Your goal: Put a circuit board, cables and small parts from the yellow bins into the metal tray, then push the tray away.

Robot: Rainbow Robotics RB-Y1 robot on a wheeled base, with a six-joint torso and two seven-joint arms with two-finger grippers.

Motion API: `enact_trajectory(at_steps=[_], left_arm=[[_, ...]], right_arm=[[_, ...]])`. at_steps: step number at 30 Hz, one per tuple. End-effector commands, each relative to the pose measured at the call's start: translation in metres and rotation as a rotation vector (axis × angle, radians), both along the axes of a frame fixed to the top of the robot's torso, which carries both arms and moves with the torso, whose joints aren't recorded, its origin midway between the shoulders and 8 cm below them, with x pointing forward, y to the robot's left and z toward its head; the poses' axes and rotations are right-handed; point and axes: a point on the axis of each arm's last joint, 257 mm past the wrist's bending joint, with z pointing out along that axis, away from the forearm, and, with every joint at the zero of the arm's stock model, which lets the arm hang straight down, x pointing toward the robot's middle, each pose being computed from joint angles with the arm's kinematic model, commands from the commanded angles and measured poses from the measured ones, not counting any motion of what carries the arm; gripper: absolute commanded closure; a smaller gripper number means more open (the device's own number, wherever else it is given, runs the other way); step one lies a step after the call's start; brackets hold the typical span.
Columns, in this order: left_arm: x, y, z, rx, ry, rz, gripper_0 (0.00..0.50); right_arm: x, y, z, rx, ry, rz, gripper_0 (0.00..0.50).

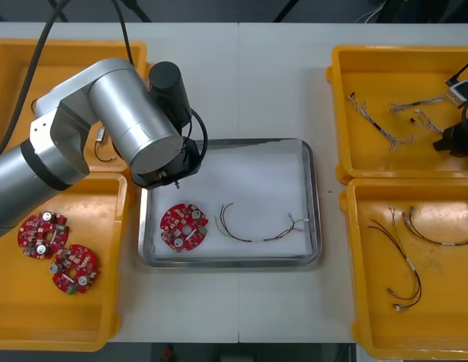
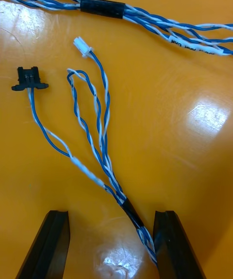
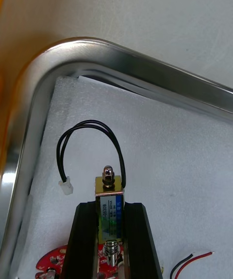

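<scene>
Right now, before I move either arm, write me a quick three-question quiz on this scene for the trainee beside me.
1. True or false: the left gripper, over the metal tray, is shut on a small metal part that trails a black cable.
2. How many circuit boards lie in the near left yellow bin?
3. What lies between the open fingers of the right gripper? A) a circuit board B) a twisted blue and white cable C) a red and yellow cable

Key: 1 true; 2 two; 3 B.
</scene>
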Motion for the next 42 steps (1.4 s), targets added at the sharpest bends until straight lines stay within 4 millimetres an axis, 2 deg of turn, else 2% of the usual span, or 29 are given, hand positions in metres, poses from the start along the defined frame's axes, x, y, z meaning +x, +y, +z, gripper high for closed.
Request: enact_trajectory(at_steps=[1, 8, 9, 10, 12, 15, 21, 22, 25, 26, 32, 38, 42], left_arm=[[-0.002, -0.011, -0.014, 0.004, -0.009, -0.016, 0.5], [-0.004, -0.013, -0.015, 0.004, -0.005, -0.018, 0.5], [-0.004, -0.013, -0.017, 0.007, -0.002, -0.019, 0.5], [-0.005, -0.013, -0.018, 0.008, -0.002, -0.021, 0.5], [-0.006, -0.015, -0.02, 0.008, -0.001, -0.028, 0.5], [-0.008, -0.017, -0.024, 0.006, 0.002, -0.033, 0.5], [-0.008, -0.022, -0.023, -0.001, 0.0, -0.038, 0.473], [-0.008, -0.022, -0.024, 0.0, 0.002, -0.038, 0.438], [-0.008, -0.022, -0.024, 0.002, 0.001, -0.041, 0.271], [-0.008, -0.022, -0.023, -0.001, 0.0, -0.038, 0.202], [-0.008, -0.023, -0.02, -0.001, -0.011, -0.043, 0.046], [-0.009, -0.025, -0.005, -0.006, -0.037, -0.054, 0.0], [-0.018, -0.024, 0.014, -0.011, -0.007, -0.053, 0.0]], right_arm=[[0.008, 0.002, 0.012, 0.008, -0.016, -0.02, 0.0], [0.005, 0.002, 0.005, 0.024, -0.002, -0.031, 0.0], [0.005, 0.003, 0.005, 0.025, -0.002, -0.03, 0.106], [0.005, 0.003, 0.005, 0.025, -0.002, -0.03, 0.267], [0.006, 0.005, 0.004, 0.025, -0.002, -0.028, 0.41], [0.006, 0.007, 0.003, 0.026, 0.001, -0.025, 0.495], [0.008, 0.011, 0.008, 0.024, -0.002, -0.01, 0.5], [0.009, 0.012, 0.011, 0.02, 0.001, -0.004, 0.5], [0.01, 0.015, 0.026, 0.007, 0.009, 0.018, 0.5], [0.011, 0.018, 0.03, 0.006, 0.014, 0.027, 0.5], [0.011, 0.022, 0.063, -0.006, 0.018, 0.065, 0.5], [0.007, 0.033, 0.093, 0.038, 0.017, 0.101, 0.5], [-0.005, 0.039, 0.116, 0.033, 0.036, 0.152, 0.5]])
